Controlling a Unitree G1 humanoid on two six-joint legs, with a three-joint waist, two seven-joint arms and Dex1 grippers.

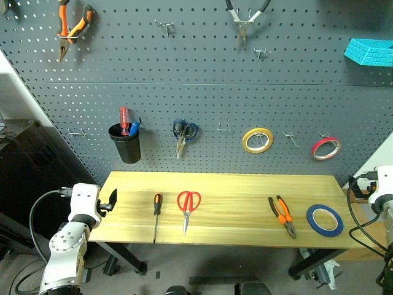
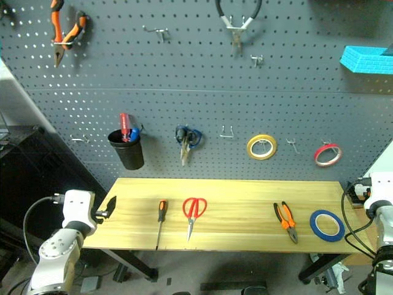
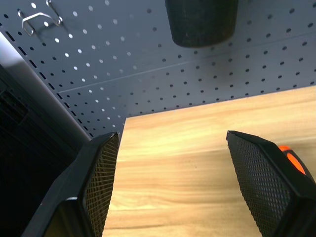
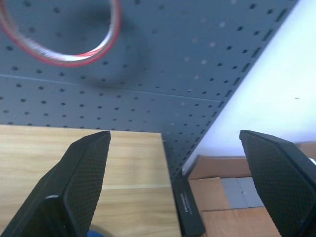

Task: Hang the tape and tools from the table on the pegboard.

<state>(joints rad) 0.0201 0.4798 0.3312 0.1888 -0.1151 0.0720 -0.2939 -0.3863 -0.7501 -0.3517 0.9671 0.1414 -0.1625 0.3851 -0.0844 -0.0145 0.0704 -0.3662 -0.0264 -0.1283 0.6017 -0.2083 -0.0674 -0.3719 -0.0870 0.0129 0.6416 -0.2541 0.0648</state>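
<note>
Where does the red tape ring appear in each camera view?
Left eye view: red tape ring hangs on the pegboard, far right, above the blue tape.
Right eye view: same spot.
Right wrist view: on the pegboard, above the table.
Shared landmark: the table, its right end.

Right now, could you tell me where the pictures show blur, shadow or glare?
Right wrist view: the red tape ring on the pegboard is blurred and casts a soft shadow. Left wrist view: the black cup is soft, the table is sharper. Left eye view: even light, no glare, and the blue tape is crisp.
</note>
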